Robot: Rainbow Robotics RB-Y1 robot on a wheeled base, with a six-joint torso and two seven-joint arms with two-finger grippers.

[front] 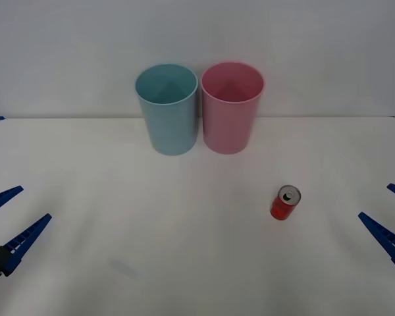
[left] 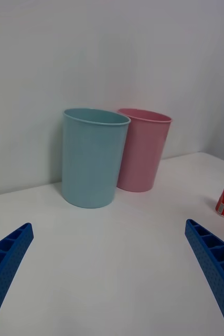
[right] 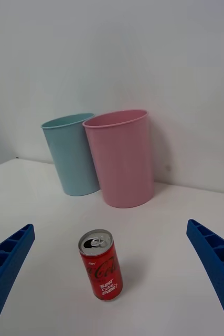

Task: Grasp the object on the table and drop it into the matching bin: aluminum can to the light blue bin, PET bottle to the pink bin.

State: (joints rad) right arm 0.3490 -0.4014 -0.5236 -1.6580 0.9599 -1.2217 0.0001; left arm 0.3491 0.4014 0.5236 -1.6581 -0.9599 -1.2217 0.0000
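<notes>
Now the aluminum can (front: pixel 285 203) stands upright on the white surface (front: pixel 151 250), on the robot's right side, nearer to the robot than the two bins and well apart from them. Its silver top with the pull tab faces up. At the far edge of the surface, close to the wall, the light blue bin (front: pixel 166 108) and the pink bin (front: pixel 232 107) stand upright just beside each other, the blue one on the left; I cannot tell if they touch. Both are open at the top.

The right gripper (front: pixel 390 216) waits at the right edge of the surface, and its jaws are spread wide, with nothing between them. In the right wrist view the can (right: pixel 100 271) stands in front of the spread fingers (right: pixel 216 268), not touching them. The left gripper (front: pixel 10 217) is at the left edge, far from the can, and its jaws are spread wide too, holding nothing.
</notes>
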